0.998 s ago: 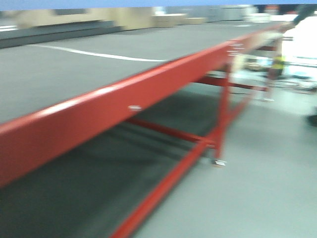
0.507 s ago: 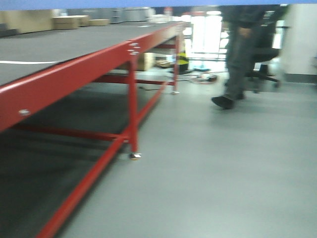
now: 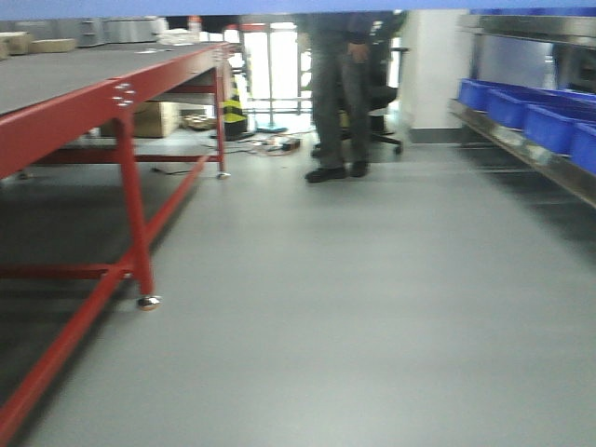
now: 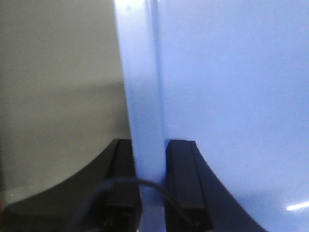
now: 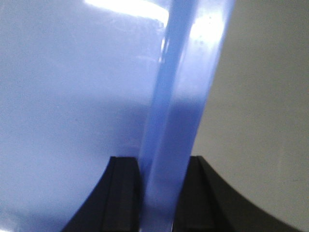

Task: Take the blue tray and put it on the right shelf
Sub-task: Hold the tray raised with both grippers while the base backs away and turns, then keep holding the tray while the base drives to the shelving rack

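In the left wrist view, the left gripper [image 4: 152,189] has its two black fingers [image 4: 186,186] closed onto the upright rolled rim of the blue tray [image 4: 231,96], one finger on each side and both pressed against the plastic. The right gripper [image 5: 159,193] pinches the opposite rim in the same way, with the tray's glossy floor filling the left of that frame. Both arms therefore carry the tray by its edges, off any surface. In the front view it shows only as a blue band [image 3: 298,6] along the top edge.

Beyond it lies open grey floor. The red-framed table [image 3: 93,102] is at left, a standing person [image 3: 340,93] at upper centre, and the right shelf [image 3: 521,147] runs along the right edge with dark blue bins [image 3: 521,102] on it.

The grip is the likely weak point: thin fingers on slick, flared plastic could let the rim slide out if the arms drift apart or the base jolts. Squeezing inward could bow the tray. The bins take up the visible shelf level, so a low approach risks knocking them, and free space there cannot be judged. The person stands near the path.
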You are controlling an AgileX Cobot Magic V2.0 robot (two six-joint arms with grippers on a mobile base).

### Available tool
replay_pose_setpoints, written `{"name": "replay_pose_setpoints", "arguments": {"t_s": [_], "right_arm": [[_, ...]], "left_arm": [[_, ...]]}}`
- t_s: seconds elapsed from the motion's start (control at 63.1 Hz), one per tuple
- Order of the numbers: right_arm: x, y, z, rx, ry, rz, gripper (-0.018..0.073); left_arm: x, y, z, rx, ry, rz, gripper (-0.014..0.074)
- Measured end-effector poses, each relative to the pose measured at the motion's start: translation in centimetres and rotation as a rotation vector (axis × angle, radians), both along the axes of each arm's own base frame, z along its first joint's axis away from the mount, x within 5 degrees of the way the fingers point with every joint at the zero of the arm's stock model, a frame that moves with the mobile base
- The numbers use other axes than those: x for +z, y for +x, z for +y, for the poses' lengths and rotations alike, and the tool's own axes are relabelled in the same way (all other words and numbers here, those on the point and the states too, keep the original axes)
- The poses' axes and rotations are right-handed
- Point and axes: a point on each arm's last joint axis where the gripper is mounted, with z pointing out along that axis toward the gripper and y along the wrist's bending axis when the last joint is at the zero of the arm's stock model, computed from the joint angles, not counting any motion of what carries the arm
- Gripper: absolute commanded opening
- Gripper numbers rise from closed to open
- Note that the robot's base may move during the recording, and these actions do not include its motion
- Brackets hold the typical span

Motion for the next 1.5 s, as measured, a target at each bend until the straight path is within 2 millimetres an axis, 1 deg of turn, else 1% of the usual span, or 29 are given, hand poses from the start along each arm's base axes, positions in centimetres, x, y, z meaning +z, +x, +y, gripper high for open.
{"name": "replay_pose_setpoints", "arguments": {"t_s": [1.505], "right_arm": [[0.08, -0.11, -0.06, 0.001, 0.000, -0.001, 0.0056]], "left_arm": [[-0.01, -0.02, 0.00, 0.000, 0.000, 0.003, -0.0048]]}}
